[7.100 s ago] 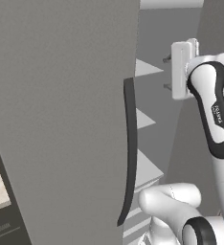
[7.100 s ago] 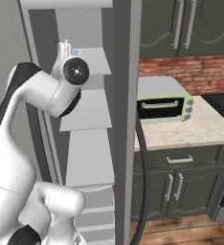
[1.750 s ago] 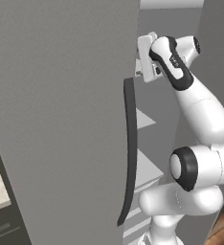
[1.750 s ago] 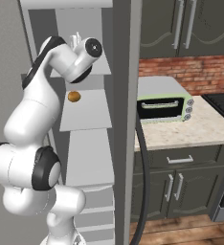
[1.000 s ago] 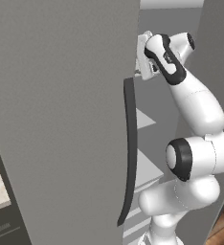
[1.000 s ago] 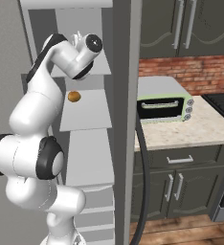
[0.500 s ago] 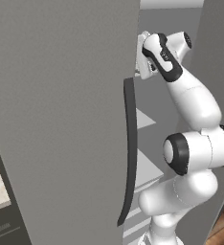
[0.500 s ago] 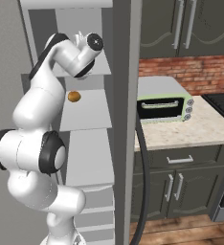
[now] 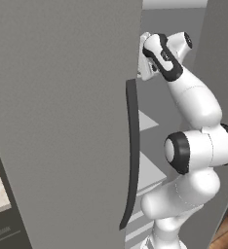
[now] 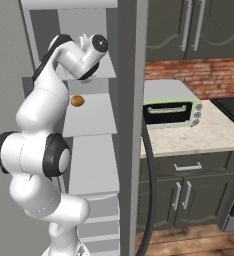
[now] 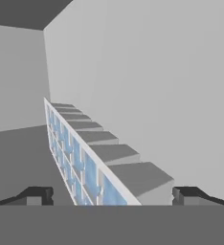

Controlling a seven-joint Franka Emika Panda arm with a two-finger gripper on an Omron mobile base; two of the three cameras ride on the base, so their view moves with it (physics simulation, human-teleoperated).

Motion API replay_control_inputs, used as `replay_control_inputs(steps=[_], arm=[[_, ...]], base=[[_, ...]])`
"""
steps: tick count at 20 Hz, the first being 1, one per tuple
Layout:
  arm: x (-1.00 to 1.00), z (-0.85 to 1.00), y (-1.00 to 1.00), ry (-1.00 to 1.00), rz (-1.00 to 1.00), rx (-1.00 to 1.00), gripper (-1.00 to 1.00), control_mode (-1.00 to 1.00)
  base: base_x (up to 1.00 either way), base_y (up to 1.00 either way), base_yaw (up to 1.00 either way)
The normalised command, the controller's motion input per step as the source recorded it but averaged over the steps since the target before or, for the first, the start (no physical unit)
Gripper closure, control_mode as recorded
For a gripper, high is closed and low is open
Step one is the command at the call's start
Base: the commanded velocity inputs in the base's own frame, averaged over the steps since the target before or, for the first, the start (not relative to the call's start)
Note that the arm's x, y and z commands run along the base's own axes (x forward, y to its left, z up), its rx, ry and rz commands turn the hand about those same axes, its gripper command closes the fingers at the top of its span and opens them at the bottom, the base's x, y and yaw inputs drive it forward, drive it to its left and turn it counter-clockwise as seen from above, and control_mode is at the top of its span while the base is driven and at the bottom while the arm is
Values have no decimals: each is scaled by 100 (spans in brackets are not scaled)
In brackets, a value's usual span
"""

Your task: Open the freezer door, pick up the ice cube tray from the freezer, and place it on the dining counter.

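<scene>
Between the wide-open, empty end effector (image 11: pixel 111 196) lies the ice cube tray (image 11: pixel 87 158): light, rigid, likely slippery, so you should pinch its long side walls.

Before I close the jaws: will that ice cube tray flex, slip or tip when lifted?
The ice cube tray looks rigid, with thin moulded walls, so probably stiff and light. It is long, and the open gripper straddles one end, so it may sag or tilt. Smooth sides could slip.
</scene>
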Motion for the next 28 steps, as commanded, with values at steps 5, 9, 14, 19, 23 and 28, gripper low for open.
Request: replay_control_inputs(steps=[5,9,14,19,23,28], arm=[[8,0,5,4,0,0,-100,-100],[14,0,3,5,0,0,-100,-100],[19,-1,1,3,0,0,-100,-100],[20,-4,4,1,0,0,-100,-100],[21,-2,8,0,0,-1,-100,-100],[7,0,7,3,0,0,-100,-100]], base=[[0,0,0],[0,0,0],[0,0,0],[0,0,0],[0,0,0],[0,0,0]])
